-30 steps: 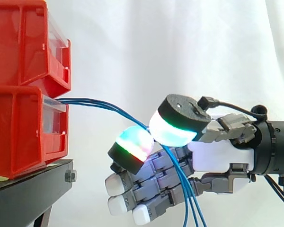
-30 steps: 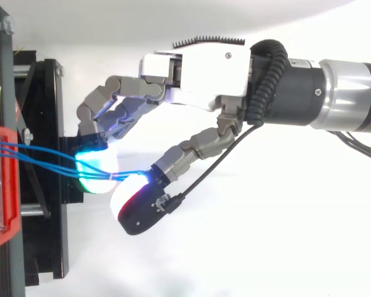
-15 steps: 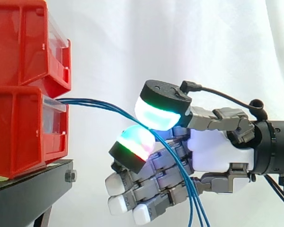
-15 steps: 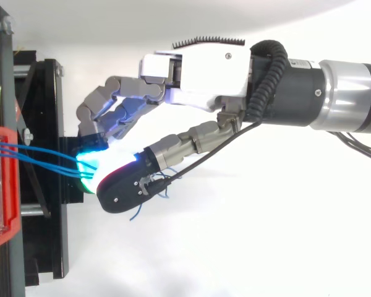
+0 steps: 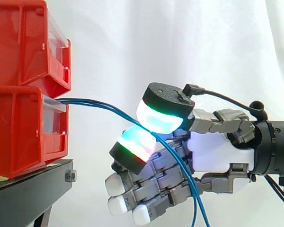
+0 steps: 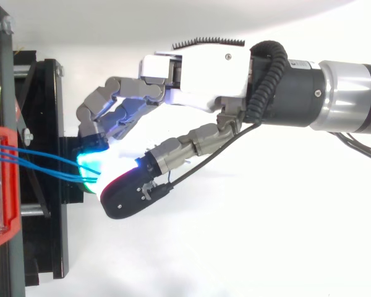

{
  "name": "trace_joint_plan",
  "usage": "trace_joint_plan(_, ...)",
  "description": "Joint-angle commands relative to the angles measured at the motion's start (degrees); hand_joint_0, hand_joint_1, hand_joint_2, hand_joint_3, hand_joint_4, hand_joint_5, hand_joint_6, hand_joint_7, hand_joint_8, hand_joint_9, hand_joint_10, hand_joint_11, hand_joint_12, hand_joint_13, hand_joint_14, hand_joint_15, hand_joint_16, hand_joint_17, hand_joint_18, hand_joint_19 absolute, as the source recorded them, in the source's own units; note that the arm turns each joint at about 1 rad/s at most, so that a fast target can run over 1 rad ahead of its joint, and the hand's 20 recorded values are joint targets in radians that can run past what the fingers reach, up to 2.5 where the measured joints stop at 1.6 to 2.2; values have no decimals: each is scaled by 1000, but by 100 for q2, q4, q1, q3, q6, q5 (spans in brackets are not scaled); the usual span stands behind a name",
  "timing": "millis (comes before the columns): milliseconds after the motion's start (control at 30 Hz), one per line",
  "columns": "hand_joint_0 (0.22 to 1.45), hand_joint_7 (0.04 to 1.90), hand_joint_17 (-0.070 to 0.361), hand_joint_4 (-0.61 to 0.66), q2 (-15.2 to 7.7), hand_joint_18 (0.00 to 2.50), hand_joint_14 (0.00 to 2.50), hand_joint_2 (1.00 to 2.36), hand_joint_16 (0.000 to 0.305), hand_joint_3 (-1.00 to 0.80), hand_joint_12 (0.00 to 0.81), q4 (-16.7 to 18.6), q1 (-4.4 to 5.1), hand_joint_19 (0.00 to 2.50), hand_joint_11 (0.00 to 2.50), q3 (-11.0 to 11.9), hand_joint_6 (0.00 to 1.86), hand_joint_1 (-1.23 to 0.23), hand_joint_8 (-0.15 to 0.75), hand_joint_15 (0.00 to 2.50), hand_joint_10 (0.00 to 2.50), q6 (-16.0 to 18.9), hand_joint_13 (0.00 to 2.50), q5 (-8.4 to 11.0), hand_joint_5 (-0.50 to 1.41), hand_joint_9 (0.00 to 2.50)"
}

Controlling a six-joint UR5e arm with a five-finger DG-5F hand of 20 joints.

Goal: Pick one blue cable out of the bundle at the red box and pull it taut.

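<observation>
Red box on the left, hand beside it pinching thumb against a finger on the blue cables sagging out of the box; several strands look caught, so pulling may drag the whole bundle or slip.

Hand closing on blue cables beside the red box

The arm comes in from the right edge, and the hand reaches left towards the black stand. Its fingers are curled, one pad glowing cyan and green at the edge of the stand. The thumb, whose pad has a black back, lies close against that glowing pad. Several blue cables leave the red box at the left edge, fan out slightly over the stand, and run in between the two pads. Around the hand is a plain white surface.
</observation>
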Motion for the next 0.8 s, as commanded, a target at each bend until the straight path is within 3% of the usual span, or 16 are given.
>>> trace_joint_plan(0,799,1250,123,-3,0,652,9,1006,55,-411,377,0,1,241,406,6,941,-934,340,229,7,0,572,6,-162,636)
trace_joint_plan(133,833,1220,122,-52,0,624,9,1004,54,-456,371,0,1,234,390,-3,953,-935,309,218,7,0,547,6,-172,602)
trace_joint_plan(367,842,1059,119,-19,0,589,8,1000,53,-500,365,9,10,228,368,-3,956,-934,257,203,6,0,510,6,-187,547)
trace_joint_plan(767,812,1080,118,-2,0,592,8,1004,52,-437,363,9,10,215,370,-3,949,-943,243,204,6,0,511,6,-190,547)
